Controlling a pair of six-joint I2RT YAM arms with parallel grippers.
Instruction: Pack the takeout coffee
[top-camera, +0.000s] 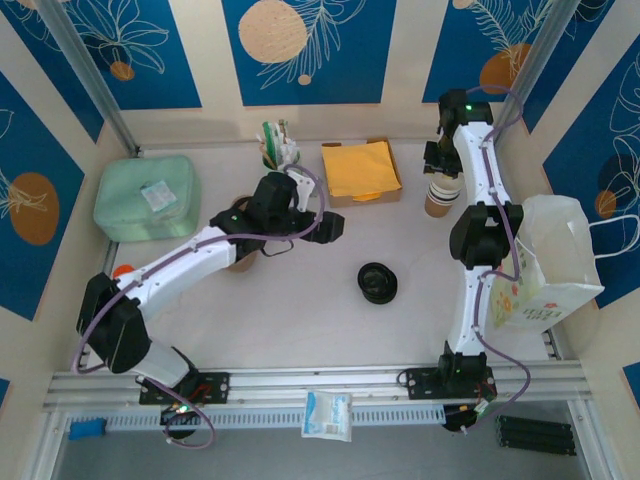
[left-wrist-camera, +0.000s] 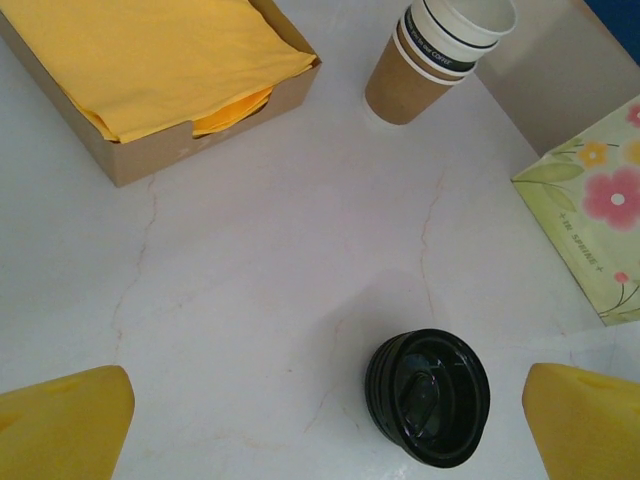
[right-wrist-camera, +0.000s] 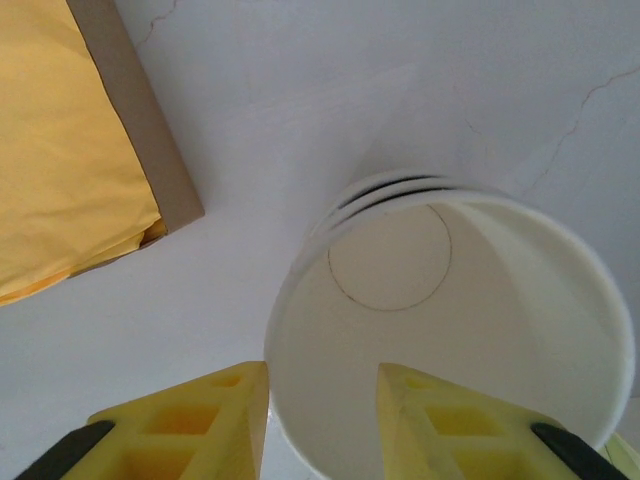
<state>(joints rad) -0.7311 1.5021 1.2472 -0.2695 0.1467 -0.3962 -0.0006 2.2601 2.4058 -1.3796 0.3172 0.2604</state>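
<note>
Right hand (right-wrist-camera: 322, 405) astride coffee cup (right-wrist-camera: 460, 330) rim

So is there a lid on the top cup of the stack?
No, the top cup is open, its white inside bare, while the black lids sit on the table apart from it.

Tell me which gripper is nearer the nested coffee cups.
Right. The right gripper is at the nested coffee cups, its fingers straddling the top cup wall; the left gripper hovers mid-table near the black lids, well away.
</note>
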